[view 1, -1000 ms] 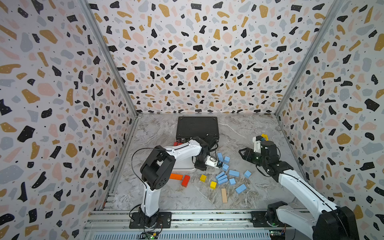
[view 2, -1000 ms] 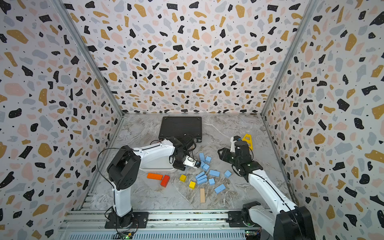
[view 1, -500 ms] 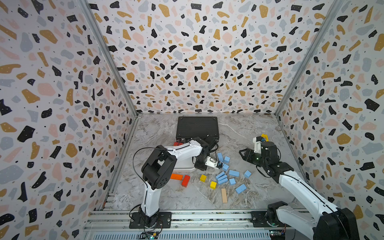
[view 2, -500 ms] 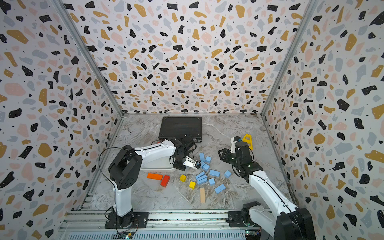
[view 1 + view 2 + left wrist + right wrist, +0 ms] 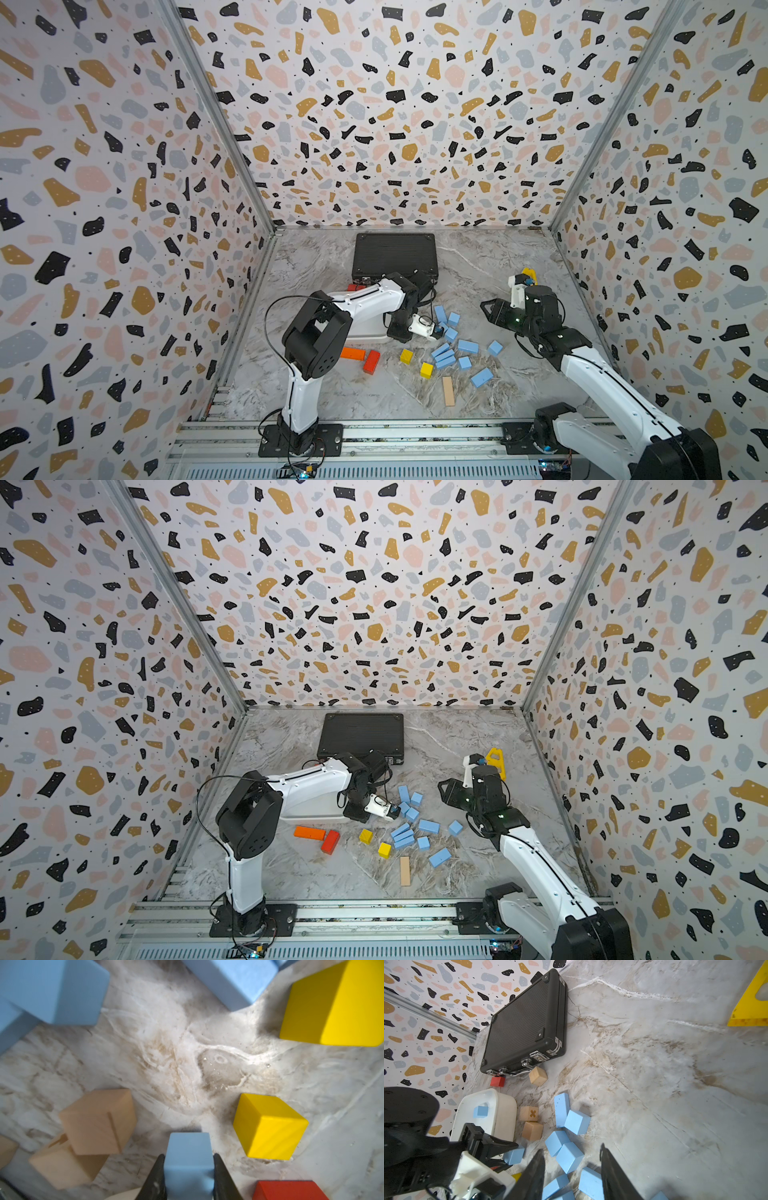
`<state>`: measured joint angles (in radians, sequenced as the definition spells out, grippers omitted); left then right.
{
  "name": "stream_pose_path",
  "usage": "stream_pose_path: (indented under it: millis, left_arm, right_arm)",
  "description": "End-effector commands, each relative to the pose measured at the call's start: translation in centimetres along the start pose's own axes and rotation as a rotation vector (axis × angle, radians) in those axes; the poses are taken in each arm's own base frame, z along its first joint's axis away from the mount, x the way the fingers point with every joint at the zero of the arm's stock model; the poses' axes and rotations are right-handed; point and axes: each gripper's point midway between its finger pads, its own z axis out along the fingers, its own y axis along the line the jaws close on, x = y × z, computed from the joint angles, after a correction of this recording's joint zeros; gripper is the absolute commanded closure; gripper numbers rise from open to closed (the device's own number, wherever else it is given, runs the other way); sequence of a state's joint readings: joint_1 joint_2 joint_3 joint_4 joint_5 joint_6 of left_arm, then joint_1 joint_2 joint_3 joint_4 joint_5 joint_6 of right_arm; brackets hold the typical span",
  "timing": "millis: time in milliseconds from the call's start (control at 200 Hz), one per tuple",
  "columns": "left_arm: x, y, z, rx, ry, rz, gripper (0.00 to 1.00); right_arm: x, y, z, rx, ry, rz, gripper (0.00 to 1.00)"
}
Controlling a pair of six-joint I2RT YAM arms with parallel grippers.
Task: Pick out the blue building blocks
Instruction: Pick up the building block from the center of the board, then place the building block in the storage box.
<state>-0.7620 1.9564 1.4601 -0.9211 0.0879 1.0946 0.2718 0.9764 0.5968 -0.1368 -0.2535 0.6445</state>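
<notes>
Left wrist view: left gripper (image 5: 189,1159) clamped on one blue cube (image 5: 188,1145), likely bound for white tub (image 5: 505,1111); right gripper (image 5: 571,1148) parted, empty, above loose blue blocks (image 5: 577,1122).

About twelve blue blocks (image 5: 468,346), two yellow cubes (image 5: 406,356), at least four tan blocks (image 5: 538,1076), two red blocks (image 5: 371,361), one orange bar (image 5: 352,353)

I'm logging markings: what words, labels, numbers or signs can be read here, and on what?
"X": a brownish cross on the tan wooden cube beside the white bin.
No other text visible; the black case shows no readable brand.
</notes>
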Motion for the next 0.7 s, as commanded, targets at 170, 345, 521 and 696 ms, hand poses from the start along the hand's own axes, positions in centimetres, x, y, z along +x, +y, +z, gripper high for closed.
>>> stream_pose_path:
  millis: [170, 345, 521, 696]
  left_arm:
    - [-0.9, -0.8, -8.5, -0.102, -0.060, -0.028, 0.77]
    - [0.9, -2.3, -11.1, -0.116, -0.032, -0.041, 0.76]
    - [4.6, -2.6, -12.8, -0.145, -0.020, -0.114, 0.76]
    - [10.0, -2.7, -13.3, -0.173, -0.006, -0.206, 0.76]
  right_arm:
    - [-0.1, 0.5, 0.1, -0.003, 0.048, -0.044, 0.54]
    - [-0.3, 1.4, 0.6, -0.038, 0.077, -0.044, 0.54]
    - [-0.4, 2.2, 1.3, -0.072, 0.102, -0.031, 0.55]
    - [-0.8, 3.0, 1.3, -0.077, 0.111, -0.043, 0.55]
